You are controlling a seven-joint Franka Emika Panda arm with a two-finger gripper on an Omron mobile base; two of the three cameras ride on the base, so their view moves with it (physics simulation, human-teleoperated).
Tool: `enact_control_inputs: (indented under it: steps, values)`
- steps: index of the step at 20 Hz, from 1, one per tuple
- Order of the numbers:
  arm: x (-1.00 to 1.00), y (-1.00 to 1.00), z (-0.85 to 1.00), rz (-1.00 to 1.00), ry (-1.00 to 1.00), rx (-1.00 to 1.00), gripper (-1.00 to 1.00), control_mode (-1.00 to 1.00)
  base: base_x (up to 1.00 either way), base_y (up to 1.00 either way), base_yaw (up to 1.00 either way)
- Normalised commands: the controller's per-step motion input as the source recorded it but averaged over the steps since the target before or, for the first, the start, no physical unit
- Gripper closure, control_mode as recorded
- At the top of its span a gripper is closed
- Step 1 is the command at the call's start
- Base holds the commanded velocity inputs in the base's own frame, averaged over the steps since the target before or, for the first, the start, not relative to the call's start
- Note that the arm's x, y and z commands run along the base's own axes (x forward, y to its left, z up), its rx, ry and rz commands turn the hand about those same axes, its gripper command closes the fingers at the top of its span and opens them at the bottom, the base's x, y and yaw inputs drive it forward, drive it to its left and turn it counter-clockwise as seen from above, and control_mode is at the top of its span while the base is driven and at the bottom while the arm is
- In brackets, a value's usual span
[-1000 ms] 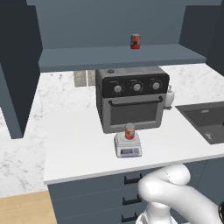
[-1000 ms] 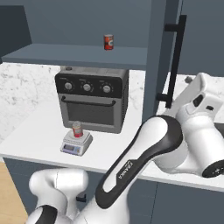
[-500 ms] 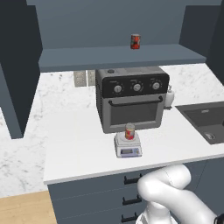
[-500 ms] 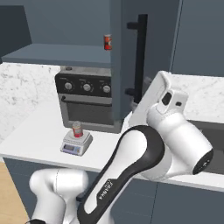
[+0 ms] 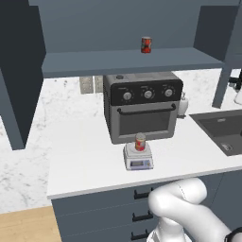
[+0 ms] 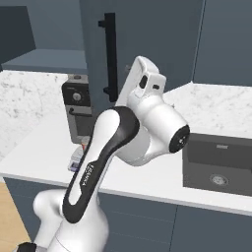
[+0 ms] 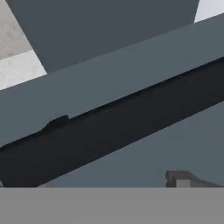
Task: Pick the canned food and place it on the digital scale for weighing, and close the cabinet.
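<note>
white arm (image 6: pixel 147 123) against the cabinet (image 6: pixel 142 44) door's black handle (image 6: pixel 109 56)

We see even, soft rendered light, faint shadows under the cabinet (image 5: pixel 127 61), no glare; the hand view looks blurry.

Kitchen corner with a white counter and slate-blue fronts

A white counter (image 5: pixel 90 151) runs under a marbled white wall (image 5: pixel 61 101), with a grey outlet plate (image 5: pixel 86 85) set in it. A dark toaster oven (image 5: pixel 142 111) with three knobs stands at the back of the counter, a small white bottle (image 5: pixel 182 105) just beside it. To the right a dark sink (image 5: pixel 222 132) is sunk into the counter. Below are slate-blue drawers (image 5: pixel 104 212) with short black handles. A strip of light wooden floor (image 5: pixel 23 227) shows at the lower left. The light is even and soft.
</note>
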Motion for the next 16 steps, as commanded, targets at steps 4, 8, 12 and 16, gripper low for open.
enact_control_inputs:
  steps: [4,8,12,16]
  values:
    - [0.89,1.0,-0.12,-0.11,0.0,0.0,-1.0,-1.0,0.0,0.0,0.0]
    - [1.0,0.72,-0.23,-0.14,0.0,0.0,-1.0,-1.0,0.0,0.0,0.0]
    - [1.0,0.41,-0.1,-0.1,0.0,0.0,-1.0,-1.0,0.0,0.0,0.0]
    - [1.0,0.08,-0.04,-0.07,0.01,0.0,-1.0,-1.0,0.0,0.0,0.0]
